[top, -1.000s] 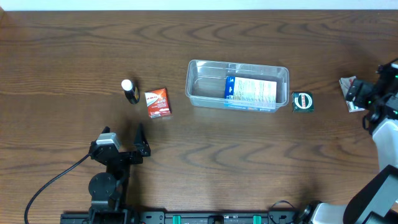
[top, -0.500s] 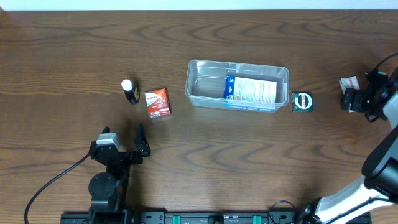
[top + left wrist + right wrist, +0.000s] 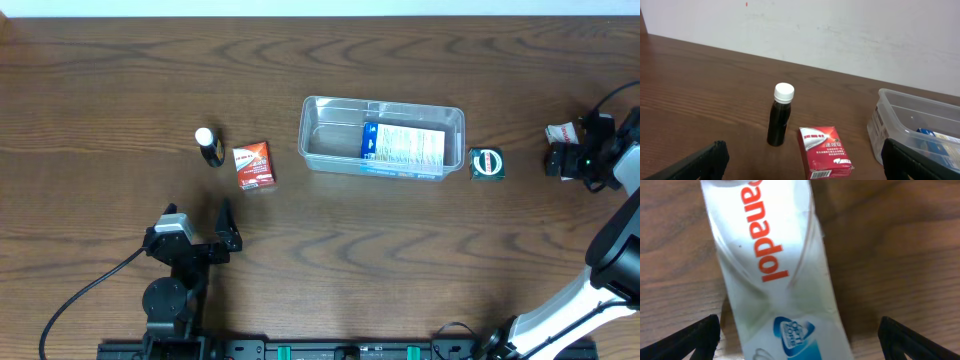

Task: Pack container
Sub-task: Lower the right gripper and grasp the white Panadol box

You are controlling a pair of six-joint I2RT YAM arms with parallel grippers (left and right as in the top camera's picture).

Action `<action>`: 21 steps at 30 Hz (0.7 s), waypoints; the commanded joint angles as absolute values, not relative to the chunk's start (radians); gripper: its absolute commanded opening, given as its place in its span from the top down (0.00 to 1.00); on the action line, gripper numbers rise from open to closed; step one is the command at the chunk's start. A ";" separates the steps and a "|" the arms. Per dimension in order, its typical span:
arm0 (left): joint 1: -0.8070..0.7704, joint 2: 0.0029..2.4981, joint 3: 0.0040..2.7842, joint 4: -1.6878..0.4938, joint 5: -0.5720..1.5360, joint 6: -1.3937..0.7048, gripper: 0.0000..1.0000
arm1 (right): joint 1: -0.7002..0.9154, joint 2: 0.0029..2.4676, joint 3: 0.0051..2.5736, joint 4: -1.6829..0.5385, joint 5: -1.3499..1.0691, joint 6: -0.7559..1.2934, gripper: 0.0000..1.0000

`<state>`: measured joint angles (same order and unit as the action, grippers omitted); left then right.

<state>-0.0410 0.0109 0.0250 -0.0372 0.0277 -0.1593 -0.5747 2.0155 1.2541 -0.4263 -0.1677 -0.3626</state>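
Even bright light, right wrist view blurred.

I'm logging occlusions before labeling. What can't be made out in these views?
Right wrist: Panadol box cut off by top and bottom frame edges.
Overhead: right end effector covers most of that box; print on green square box too small.
Left wrist: container cut off at right edge.
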 commanded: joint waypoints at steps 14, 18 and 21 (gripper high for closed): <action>-0.041 0.007 0.004 -0.070 0.026 -0.150 0.02 | -0.486 2.001 1.378 -0.611 -0.155 -0.310 0.18; -0.041 0.007 0.004 -0.069 0.027 -0.150 0.02 | -0.470 2.001 1.378 -0.613 -0.015 -0.308 0.13; -0.041 0.007 0.004 -0.070 0.026 -0.150 0.02 | -0.473 2.001 1.378 -0.610 0.023 -0.267 0.11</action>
